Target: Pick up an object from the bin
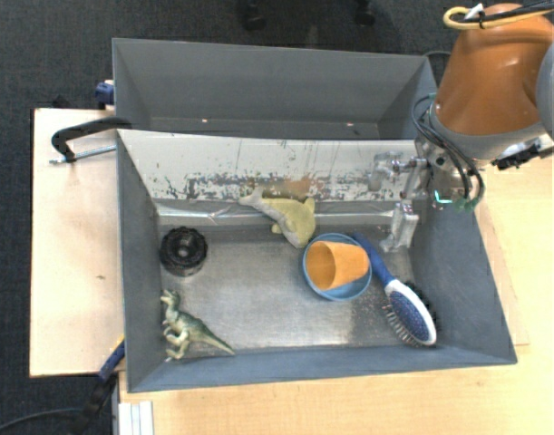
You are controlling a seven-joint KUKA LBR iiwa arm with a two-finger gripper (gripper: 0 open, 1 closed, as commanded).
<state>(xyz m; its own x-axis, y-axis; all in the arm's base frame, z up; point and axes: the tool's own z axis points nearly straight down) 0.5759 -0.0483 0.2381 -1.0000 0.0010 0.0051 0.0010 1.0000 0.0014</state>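
My gripper [399,236] hangs low at the right side of the bin, near the back wall, with nothing seen in it. Just below and left of it, an orange cup [338,263] lies on its side in a blue bowl [342,288]. A blue hairbrush [407,308] with a white bristle pad runs from beside the bowl toward the front right corner; its handle end lies close under the gripper. A pale yellow soft toy [291,216] rests against the back wall, to the gripper's left.
A black round cap-like thing [183,249] sits at the left of the bin floor. A green toy dinosaur [188,327] lies in the front left corner. The arm, with its orange cover, comes in over the bin's right rim.
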